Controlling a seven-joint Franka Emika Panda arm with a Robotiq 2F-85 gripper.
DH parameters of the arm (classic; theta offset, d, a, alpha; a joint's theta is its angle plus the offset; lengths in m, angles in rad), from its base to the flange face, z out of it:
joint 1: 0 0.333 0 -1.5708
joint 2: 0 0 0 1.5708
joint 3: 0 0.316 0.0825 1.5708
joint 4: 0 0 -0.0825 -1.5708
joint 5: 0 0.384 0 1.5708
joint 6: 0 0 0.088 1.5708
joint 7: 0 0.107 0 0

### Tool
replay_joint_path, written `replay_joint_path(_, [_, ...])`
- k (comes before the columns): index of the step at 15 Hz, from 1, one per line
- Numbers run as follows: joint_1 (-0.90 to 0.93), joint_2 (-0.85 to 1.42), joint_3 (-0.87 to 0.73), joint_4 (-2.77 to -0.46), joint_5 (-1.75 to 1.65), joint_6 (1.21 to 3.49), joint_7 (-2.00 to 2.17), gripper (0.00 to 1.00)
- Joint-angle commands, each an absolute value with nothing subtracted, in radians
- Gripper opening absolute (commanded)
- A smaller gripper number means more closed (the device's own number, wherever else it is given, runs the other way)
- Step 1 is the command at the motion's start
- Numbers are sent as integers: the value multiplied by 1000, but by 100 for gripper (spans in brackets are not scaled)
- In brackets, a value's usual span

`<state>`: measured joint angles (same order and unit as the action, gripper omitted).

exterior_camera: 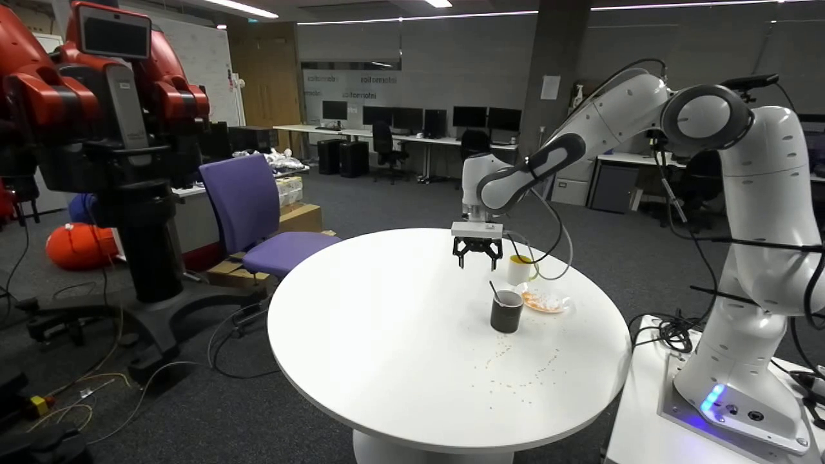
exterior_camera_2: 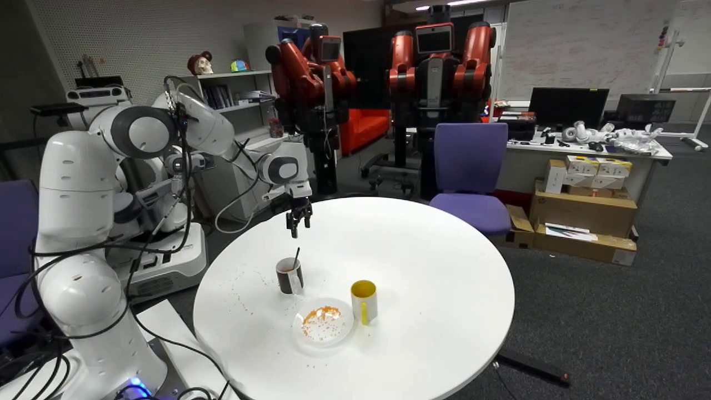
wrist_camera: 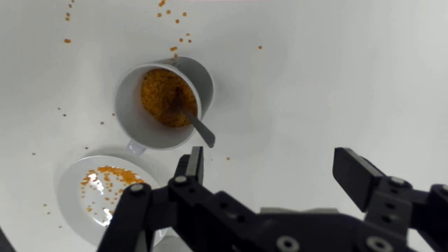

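Observation:
My gripper point(exterior_camera: 477, 263) is open and empty above the round white table, pointing down. It also shows open in an exterior view point(exterior_camera_2: 300, 228) and in the wrist view point(wrist_camera: 268, 150). The nearest thing is a dark mug point(exterior_camera: 506, 316) with a pale inside point(wrist_camera: 140, 129), standing upright and partly filled with orange grains point(wrist_camera: 162, 94). A spoon point(wrist_camera: 201, 127) leans in it; its handle end appears near the left finger in the wrist view. A white plate point(wrist_camera: 71, 203) with scattered orange grains lies beside the mug, partly hidden by the gripper. A white cup with yellow inside point(exterior_camera_2: 371, 304) stands by the plate.
The round white table point(exterior_camera: 361, 322) carries loose grains point(exterior_camera: 509, 385) around the mug. A purple chair point(exterior_camera_2: 469, 161) stands at the table's edge. Red robots point(exterior_camera_2: 436, 72) stand behind it. A cable loop point(exterior_camera: 567, 248) hangs from my arm near the yellow cup.

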<state>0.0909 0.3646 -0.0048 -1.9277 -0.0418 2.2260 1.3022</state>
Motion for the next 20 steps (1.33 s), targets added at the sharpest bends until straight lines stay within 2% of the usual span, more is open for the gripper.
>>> replay_joint_path(1, [64,401,21,-1934,70,2303,1138,100])
replay_joint_path(8, [65,439,8,-1900,197,2128,968,100])
replay_joint_path(20, [98,484,-74,-1797,76,1890,1217,100])
